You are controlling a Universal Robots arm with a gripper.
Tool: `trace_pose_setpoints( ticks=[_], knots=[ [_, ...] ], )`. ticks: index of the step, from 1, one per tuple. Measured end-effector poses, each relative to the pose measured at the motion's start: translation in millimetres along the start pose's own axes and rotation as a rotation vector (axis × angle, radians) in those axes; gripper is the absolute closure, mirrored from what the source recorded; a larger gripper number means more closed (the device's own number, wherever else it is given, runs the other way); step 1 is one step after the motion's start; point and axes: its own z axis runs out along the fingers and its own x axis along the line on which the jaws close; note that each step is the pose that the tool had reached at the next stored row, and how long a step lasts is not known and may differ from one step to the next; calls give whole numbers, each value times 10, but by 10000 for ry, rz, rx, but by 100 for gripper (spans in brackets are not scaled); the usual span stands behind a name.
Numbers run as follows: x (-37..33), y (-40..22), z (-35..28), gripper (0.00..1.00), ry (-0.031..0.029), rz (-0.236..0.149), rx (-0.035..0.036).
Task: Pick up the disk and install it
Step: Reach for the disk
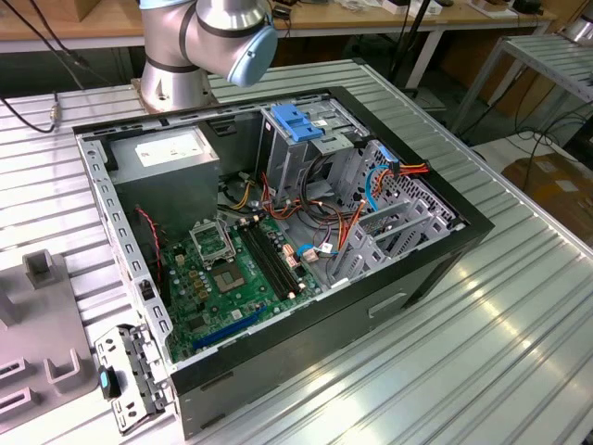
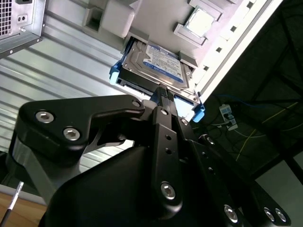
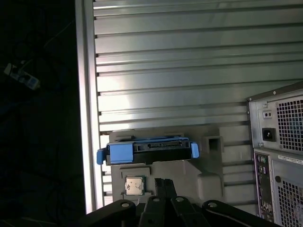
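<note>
Black gripper (image 2: 163, 93), fingers pressed together on nothing, hangs beside the disk (image 2: 161, 61), which stands on edge, label facing sideways, in a grey holder (image 3: 218, 172) near the computer case (image 3: 279, 142), likely so it sits steady for grabbing.

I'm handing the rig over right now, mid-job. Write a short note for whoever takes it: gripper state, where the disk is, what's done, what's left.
Gripper: shut, holding nothing, poised close to the disk with no grip on it.
Disk: stands on edge, label facing sideways, in its slot of the grey fixture tray, which sits on the ribbed table behind the computer case.
Case: side open, motherboard and drive cage exposed in the exterior view.
Done: the approach to the disk, nothing more.
Left: the disk is not yet lifted and not yet installed.
</note>
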Motion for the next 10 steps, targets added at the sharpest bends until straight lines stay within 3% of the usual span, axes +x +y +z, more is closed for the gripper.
trace_pose_setpoints(
  ticks=[10],
  knots=[
    [94, -7, -3, 89, 1, 1, 0]
  ],
)
